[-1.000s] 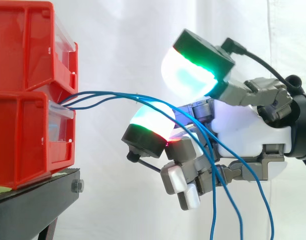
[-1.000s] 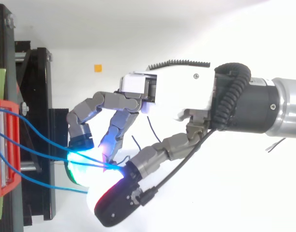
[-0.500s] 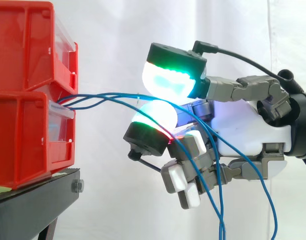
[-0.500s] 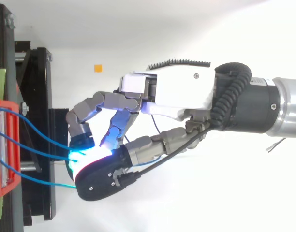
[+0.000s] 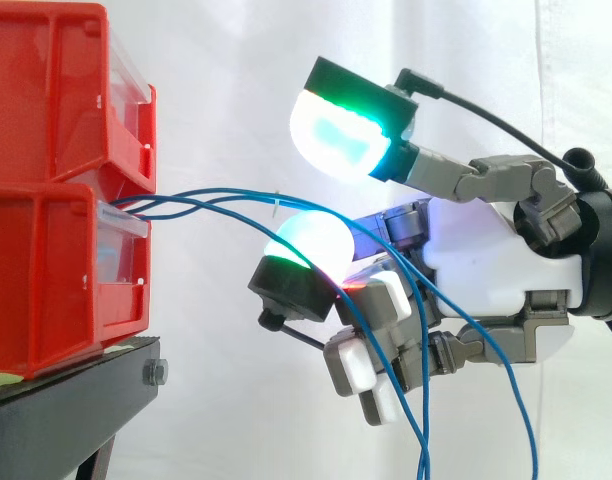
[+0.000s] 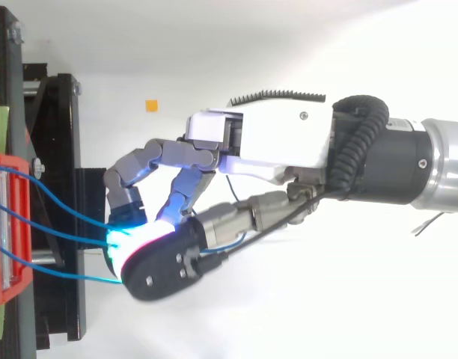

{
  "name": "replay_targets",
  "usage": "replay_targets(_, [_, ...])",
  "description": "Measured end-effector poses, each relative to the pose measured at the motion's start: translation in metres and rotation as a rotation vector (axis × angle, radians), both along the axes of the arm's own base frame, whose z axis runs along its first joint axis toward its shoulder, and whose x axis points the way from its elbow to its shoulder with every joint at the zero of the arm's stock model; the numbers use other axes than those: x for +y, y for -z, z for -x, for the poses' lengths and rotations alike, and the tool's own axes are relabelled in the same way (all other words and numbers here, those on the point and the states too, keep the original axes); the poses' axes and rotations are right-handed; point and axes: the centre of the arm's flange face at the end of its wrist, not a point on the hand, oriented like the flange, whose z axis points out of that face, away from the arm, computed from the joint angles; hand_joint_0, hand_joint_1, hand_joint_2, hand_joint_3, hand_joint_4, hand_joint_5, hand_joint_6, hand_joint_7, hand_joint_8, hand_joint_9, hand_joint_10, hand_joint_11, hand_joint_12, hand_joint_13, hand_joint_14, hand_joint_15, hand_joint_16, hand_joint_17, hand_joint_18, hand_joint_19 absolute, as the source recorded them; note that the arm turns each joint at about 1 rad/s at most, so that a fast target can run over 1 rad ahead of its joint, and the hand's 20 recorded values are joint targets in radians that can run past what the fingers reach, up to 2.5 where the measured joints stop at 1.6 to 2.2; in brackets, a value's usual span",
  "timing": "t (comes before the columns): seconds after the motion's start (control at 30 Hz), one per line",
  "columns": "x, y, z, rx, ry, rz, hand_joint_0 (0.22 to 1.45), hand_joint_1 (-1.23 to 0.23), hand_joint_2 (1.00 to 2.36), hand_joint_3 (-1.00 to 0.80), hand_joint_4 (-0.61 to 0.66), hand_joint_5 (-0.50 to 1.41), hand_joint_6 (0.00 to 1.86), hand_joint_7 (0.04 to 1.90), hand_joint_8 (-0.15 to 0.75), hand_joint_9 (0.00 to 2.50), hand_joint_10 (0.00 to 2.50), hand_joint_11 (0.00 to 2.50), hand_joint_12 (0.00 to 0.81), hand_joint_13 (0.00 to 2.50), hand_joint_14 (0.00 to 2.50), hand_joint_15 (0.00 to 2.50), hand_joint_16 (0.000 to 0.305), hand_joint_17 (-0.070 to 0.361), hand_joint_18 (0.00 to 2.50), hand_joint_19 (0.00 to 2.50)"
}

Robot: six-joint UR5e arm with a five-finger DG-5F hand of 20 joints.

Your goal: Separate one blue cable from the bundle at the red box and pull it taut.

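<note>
Bright, even light washes the plain white cloth curtain (image 5: pixel 236 90) nearly flat. The robot's white and grey hand (image 6: pixel 274 149) gives off its own white-green glow, which blooms to hard glare in the top view.

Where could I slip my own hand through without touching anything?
Free: the gap under the blue cables, between the black stand and the robot hand; also above the cables, beside the red bins. Crowded: where the cables cross the robot hand.
</note>
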Motion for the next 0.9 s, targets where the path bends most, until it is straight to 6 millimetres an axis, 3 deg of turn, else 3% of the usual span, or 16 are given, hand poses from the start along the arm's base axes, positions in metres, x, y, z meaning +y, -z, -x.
replay_targets(0.2, [-0.004, 0.003, 0.003, 0.024, 0.014, 0.017, 0.57, -0.55, 1.03, -0.15, 0.25, -0.16, 0.83, 1.4, 0.344, 1.07, 0.03, 0.8, 0.389, 1.04, 0.02, 0.57, 0.051, 0.114, 0.81, 0.79])
replay_targets(0.4, [-0.011, 0.003, 0.004, 0.03, 0.031, 0.028, 0.57, -0.68, 1.03, -0.04, 0.24, -0.17, 0.85, 1.45, 0.349, 1.03, 0.03, 0.8, 0.393, 1.03, 0.02, 0.57, 0.052, 0.116, 0.81, 0.79])
replay_targets(0.57, [-0.014, 0.002, 0.003, 0.026, 0.035, 0.028, 0.58, -0.7, 1.03, -0.09, 0.25, -0.19, 0.85, 1.4, 0.338, 0.98, 0.03, 0.81, 0.387, 1.02, 0.02, 0.58, 0.052, 0.118, 0.81, 0.78])
replay_targets(0.7, [-0.014, 0.002, 0.003, 0.022, 0.036, 0.028, 0.6, -0.72, 1.02, -0.27, 0.26, -0.19, 0.85, 1.34, 0.332, 0.98, 0.03, 0.81, 0.384, 1.02, 0.02, 0.56, 0.052, 0.116, 0.8, 0.78])
replay_targets(0.9, [-0.013, 0.001, 0.003, 0.02, 0.035, 0.028, 0.6, -0.63, 1.0, -0.46, 0.26, -0.18, 0.84, 1.33, 0.337, 1.0, 0.03, 0.8, 0.383, 1.03, 0.02, 0.56, 0.052, 0.117, 0.81, 0.76])
